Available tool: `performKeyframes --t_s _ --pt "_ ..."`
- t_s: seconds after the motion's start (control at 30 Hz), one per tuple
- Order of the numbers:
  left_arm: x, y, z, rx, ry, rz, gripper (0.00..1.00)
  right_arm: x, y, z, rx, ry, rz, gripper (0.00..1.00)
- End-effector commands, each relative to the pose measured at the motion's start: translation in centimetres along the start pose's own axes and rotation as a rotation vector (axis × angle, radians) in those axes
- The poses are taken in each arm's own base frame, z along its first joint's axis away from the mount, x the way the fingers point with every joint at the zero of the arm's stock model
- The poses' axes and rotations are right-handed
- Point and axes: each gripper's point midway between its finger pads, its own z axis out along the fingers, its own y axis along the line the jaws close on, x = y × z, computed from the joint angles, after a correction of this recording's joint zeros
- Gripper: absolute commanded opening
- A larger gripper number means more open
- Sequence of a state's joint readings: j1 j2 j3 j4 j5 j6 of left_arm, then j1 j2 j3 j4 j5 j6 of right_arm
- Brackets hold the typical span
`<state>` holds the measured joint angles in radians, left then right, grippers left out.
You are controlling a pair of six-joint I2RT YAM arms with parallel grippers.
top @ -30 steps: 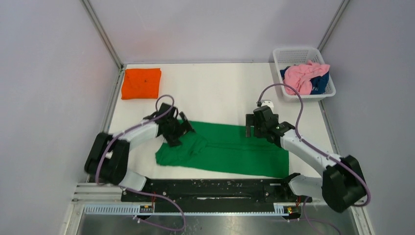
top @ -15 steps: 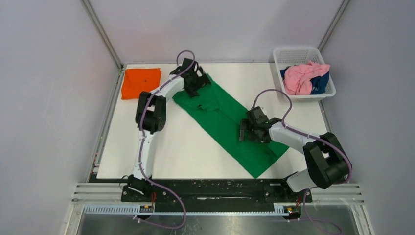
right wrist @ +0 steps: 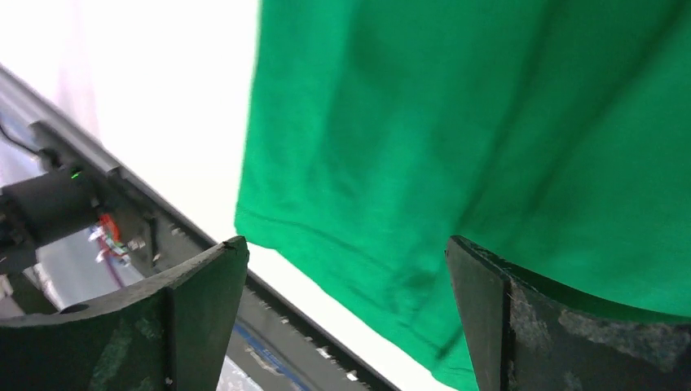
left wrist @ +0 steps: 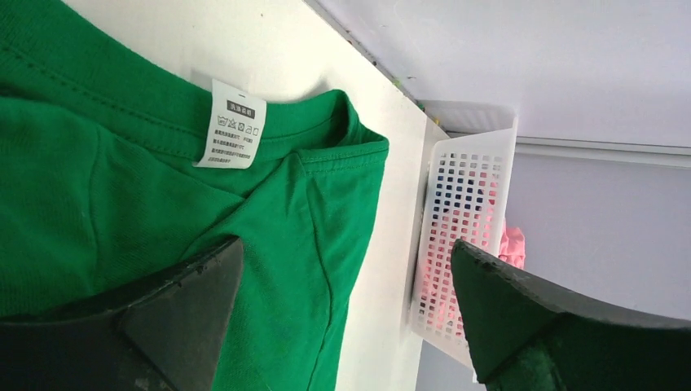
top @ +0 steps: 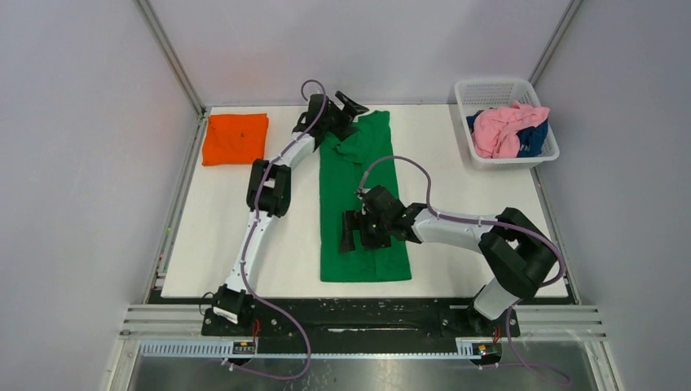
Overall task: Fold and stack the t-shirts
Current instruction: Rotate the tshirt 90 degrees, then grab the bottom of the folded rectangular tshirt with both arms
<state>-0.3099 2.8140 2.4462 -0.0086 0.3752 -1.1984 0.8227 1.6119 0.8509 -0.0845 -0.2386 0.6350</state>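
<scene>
2 grippers, both with jaws wide apart. Left gripper point(left wrist: 346, 251) sits over the collar end of the green t-shirt point(top: 363, 204), with the white neck label point(left wrist: 231, 124) at 11 o'clock from it in the wrist view. Right gripper point(right wrist: 346, 244) is over the shirt's lower part near the hem, its arm reaching in from 3 o'clock. The shirt lies flat as a long strip running 12 to 6 across mid table point(top: 236, 244). Orange t-shirt point(top: 235, 138) is folded at 10 o'clock. Basket point(top: 489, 88) at 2 o'clock holds the pink t-shirt point(top: 499, 126) and the navy t-shirt point(top: 534, 140).
</scene>
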Motion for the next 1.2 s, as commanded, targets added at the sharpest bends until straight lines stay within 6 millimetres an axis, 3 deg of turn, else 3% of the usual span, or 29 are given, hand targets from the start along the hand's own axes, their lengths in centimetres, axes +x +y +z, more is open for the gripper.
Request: performKeyframes --t_s 0.0,0.13,0.23,0.3,0.43,0.6,0.63,0.73,0.9,1.07,1.17 --pt "-1.9 -3.8 -0.8 0.077 -0.058 0.038 0.99 -2.2 5.3 -1.7 -0.136 -0.044 -0.057 0.99" --pt "-2.5 -9.1 -4.0 0.110 -0.063 0.140 0.99 -3.8 4.7 -4.4 -0.081 -0.172 -0.065 1.00" --pt "-2.1 -13.2 -7.7 0.111 -0.052 0.227 0.99 -3.9 3.8 -6.6 -0.052 -0.245 -0.045 1.00" --pt "-1.2 -15.8 -11.4 0.090 -0.046 0.312 0.99 -3.4 1.7 -7.8 0.022 -0.288 -0.031 0.99" --pt "1.7 -16.2 -18.7 -0.037 -0.035 0.426 0.99 -1.5 -3.5 -10.0 0.197 -0.355 -0.005 0.99" --pt "8.3 -10.5 -27.7 -0.218 -0.053 0.533 0.99 1.8 -8.9 -12.1 0.339 -0.394 0.085 1.00" --pt "10.7 -8.5 -29.6 -0.236 -0.021 0.535 0.99 2.5 -9.4 -12.2 0.340 -0.395 0.105 0.99" --pt "15.2 -3.4 -33.1 -0.301 0.027 0.501 0.99 4.3 -10.6 -11.8 0.317 -0.405 0.178 0.99" --pt "21.6 3.6 -37.3 -0.371 0.154 0.448 0.95 5.9 -10.8 -10.7 0.224 -0.413 0.245 0.93" --pt "26.2 7.9 -39.9 -0.409 0.259 0.407 0.91 6.8 -10.5 -9.4 0.159 -0.397 0.275 0.85" --pt "28.1 10.0 -40.7 -0.449 0.315 0.373 0.83 7.2 -10.6 -8.8 0.157 -0.374 0.286 0.77"
